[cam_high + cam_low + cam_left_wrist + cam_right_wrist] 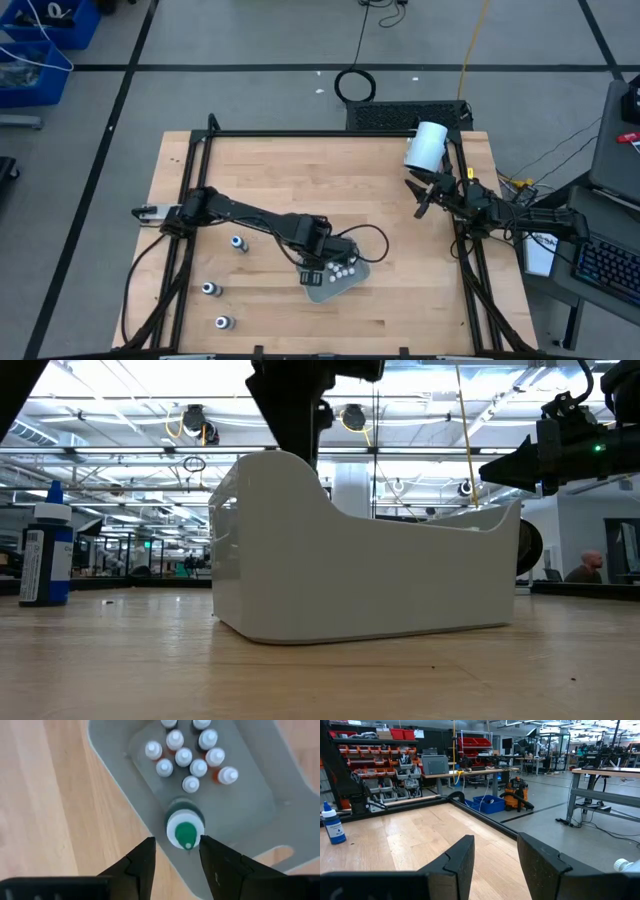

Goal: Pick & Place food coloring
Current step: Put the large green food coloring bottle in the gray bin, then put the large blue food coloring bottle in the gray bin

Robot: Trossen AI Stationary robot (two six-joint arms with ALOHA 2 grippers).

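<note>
A grey plastic tray (345, 290) lies near the table's middle, and several tiny white-capped bottles (183, 756) stand in it. A larger bottle with a white cap and green tip (185, 829) stands upright in the tray's far-left part. My left gripper (177, 840) hangs open above it, pointing down, with one finger on each side; in the high view the left gripper (322, 272) is over the tray. Three dark-bodied bottles (238, 243) (210, 289) (223, 322) sit on the wood to the left. My right gripper (422, 197) waits open at the right edge.
A big white cylinder (427, 145) lies at the far right corner beside the right arm. A black frame (330, 133) runs around the table. In the low view the tray wall (370, 580) fills the middle and a blue bottle (45, 545) stands to the left. Bare wood lies far-centre.
</note>
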